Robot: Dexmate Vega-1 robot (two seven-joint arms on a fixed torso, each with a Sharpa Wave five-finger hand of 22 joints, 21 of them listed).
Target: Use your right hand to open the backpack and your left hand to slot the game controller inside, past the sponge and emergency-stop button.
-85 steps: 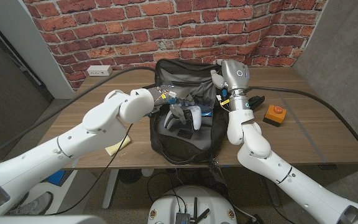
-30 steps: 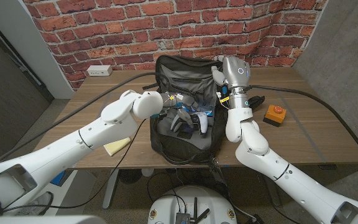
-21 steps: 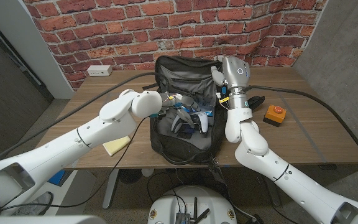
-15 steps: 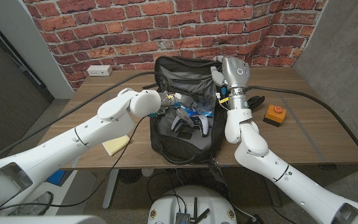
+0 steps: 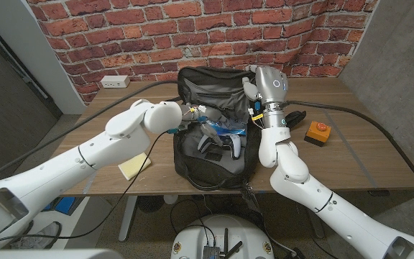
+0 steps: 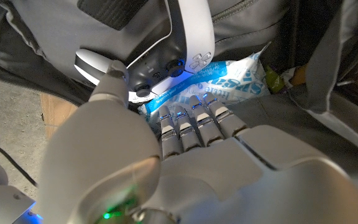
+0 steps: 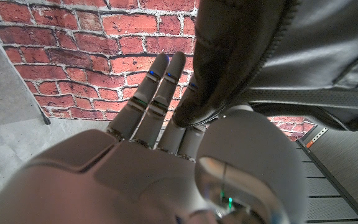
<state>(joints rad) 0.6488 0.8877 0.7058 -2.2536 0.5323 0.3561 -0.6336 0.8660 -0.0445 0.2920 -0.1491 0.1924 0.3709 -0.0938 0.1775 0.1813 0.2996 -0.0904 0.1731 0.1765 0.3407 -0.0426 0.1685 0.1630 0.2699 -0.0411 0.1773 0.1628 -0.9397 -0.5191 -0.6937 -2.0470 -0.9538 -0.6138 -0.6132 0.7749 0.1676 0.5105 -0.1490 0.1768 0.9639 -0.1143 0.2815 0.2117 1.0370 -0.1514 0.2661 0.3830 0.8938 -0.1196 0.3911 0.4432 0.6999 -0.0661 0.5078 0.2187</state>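
The black backpack (image 5: 192, 162) stands open in the middle of the table. My right hand (image 5: 252, 88) pinches its upper right rim and holds the opening apart; black fabric (image 7: 278, 50) runs between that hand's (image 7: 160, 124) thumb and fingers. The white game controller (image 5: 218, 142) sits inside the opening, grips pointing toward me. My left hand (image 5: 192, 115) reaches in from the left. Its thumb lies against one grip of the controller (image 6: 188, 37), with the fingers (image 6: 191, 121) open beside it. The yellow sponge (image 5: 135, 169) lies left of the bag, the orange emergency-stop button (image 5: 318, 133) right of it.
A blue and white packet (image 6: 229, 78) lies inside the bag behind the controller. A thick black cable (image 5: 358, 109) crosses the table's right side. A white power strip (image 5: 115, 81) sits at the back left against the brick wall.
My left elbow has swung out to the left while the hand stays in the bag's mouth. The controller has sunk slightly. The right hand keeps its hold.
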